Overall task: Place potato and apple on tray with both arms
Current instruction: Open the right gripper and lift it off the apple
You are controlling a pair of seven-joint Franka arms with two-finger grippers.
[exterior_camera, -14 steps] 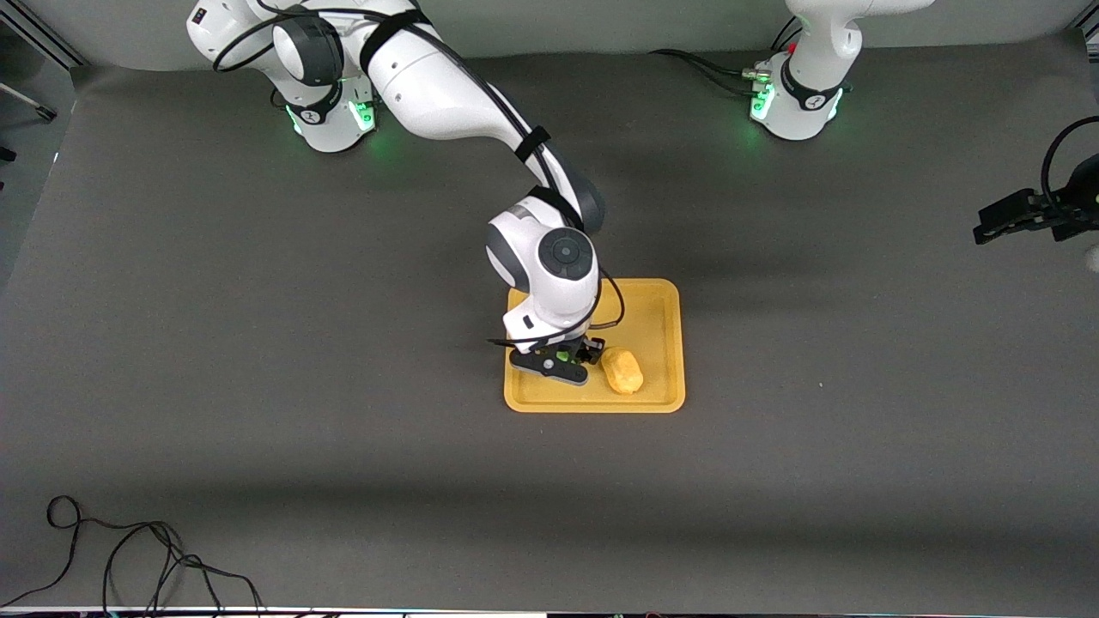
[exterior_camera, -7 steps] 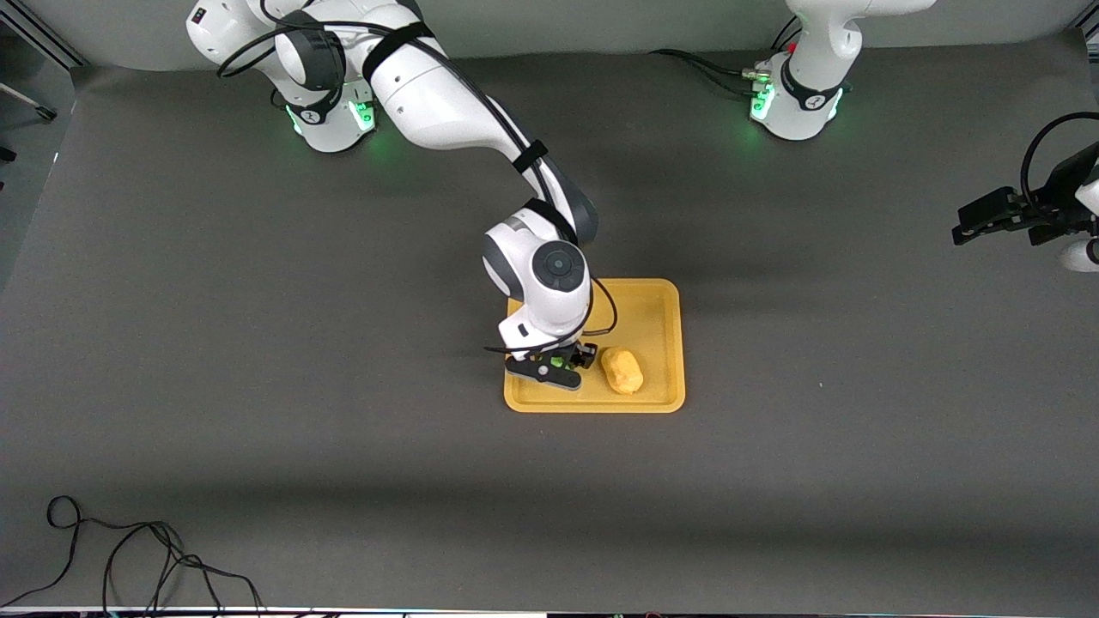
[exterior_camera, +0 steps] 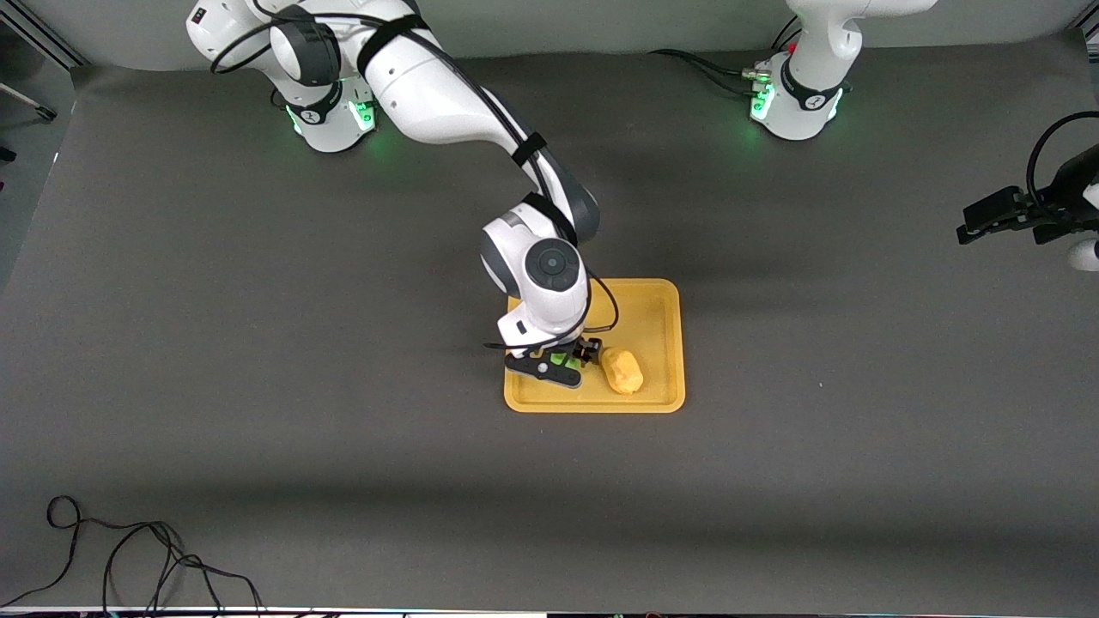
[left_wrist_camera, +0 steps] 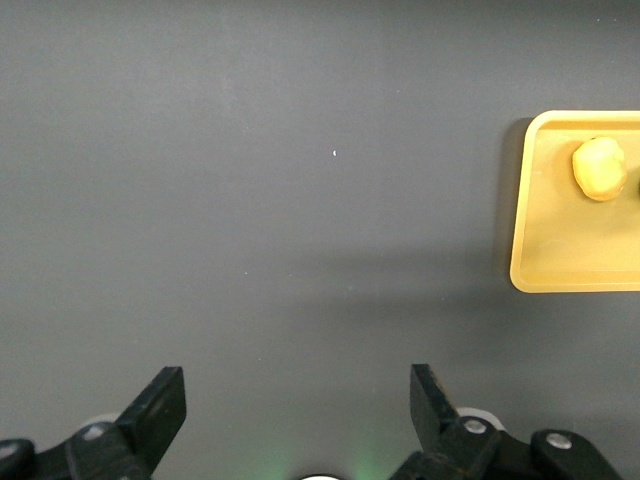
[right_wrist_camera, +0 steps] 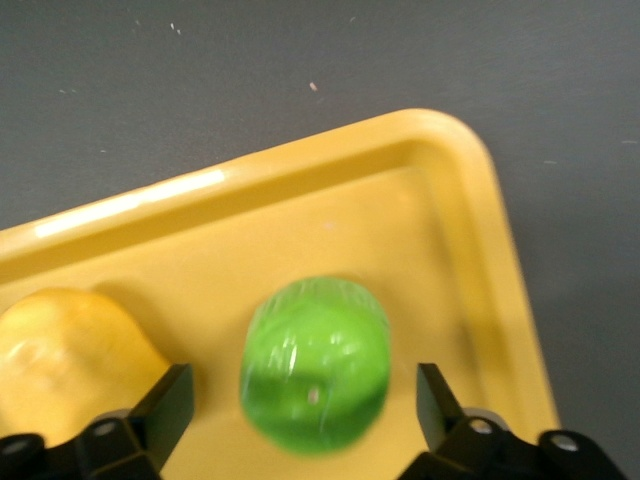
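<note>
Your right gripper [right_wrist_camera: 300, 410] hung over the tray [exterior_camera: 665, 343], fingers spread clear of the apple [right_wrist_camera: 315, 365] lying in it beside the potato [exterior_camera: 622, 370]. Your left gripper [left_wrist_camera: 298, 420] waited, spread wide, well apart from the tray.

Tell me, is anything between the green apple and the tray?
No. The apple already lies on the tray, beside the potato. The right gripper is open around it, fingers apart from it. The left gripper waits open over the bare table.
</note>
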